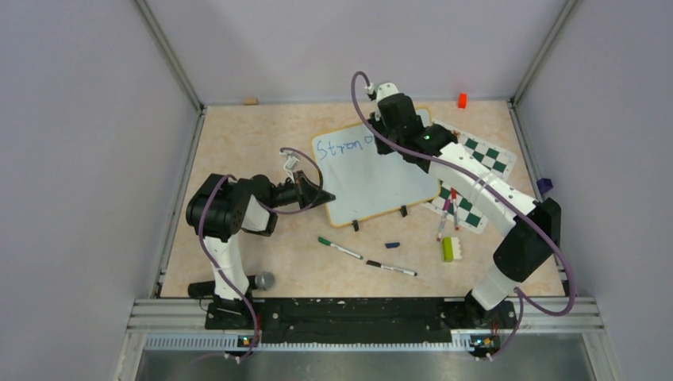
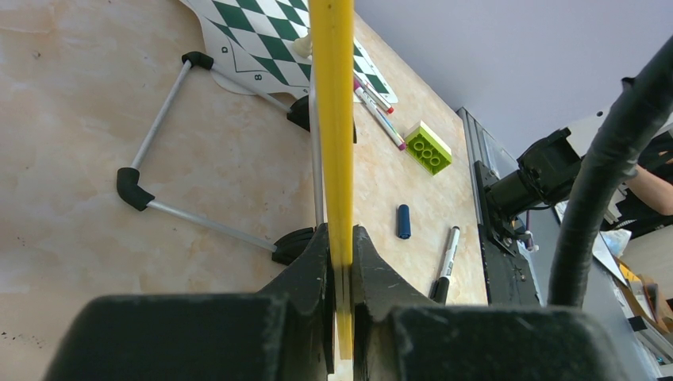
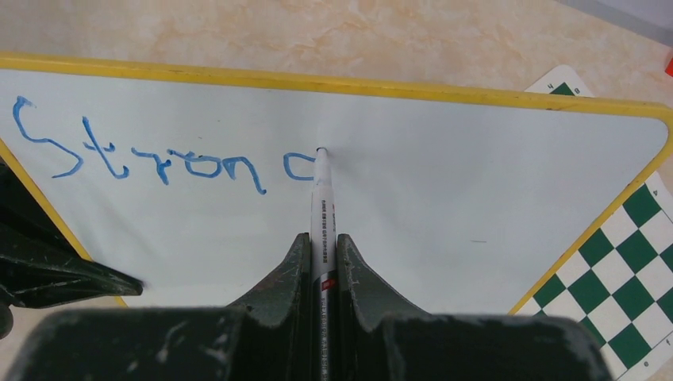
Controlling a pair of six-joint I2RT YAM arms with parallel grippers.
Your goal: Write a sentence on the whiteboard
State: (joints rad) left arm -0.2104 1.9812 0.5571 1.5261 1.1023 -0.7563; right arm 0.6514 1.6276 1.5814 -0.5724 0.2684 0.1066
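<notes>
My right tool (image 3: 321, 238) is clamped on a marker (image 3: 322, 198), tip touching the whiteboard (image 3: 476, 206) just right of the blue writing. My left tool (image 2: 341, 238) is pinched shut on the board's yellow rim at its left edge, steadying it. The whiteboard sits mid-desk (image 1: 238, 143), its right corner over the chessboard (image 1: 480, 171), with a wire stand (image 2: 159, 127) showing under it.

The sentence (image 3: 151, 159) reads "Stron" plus a half-made next letter, so I judge the task early on, first word unfinished.

Risks:
- The left pinch is only on the thin rim. If it slips, the board shifts under the tip and the stroke smears or jumps.
- The board rides on a stand, so pressing too hard could flex or rock it.
- The marker is held by its slim barrel. Side load while writing could twist it or slide it back in my grip, leaving faint or broken lines.
- The writing runs toward the right edge, so I may run short of room on this line.
- Loose pens (image 1: 340, 248) near the front edge could snag an arm.
</notes>
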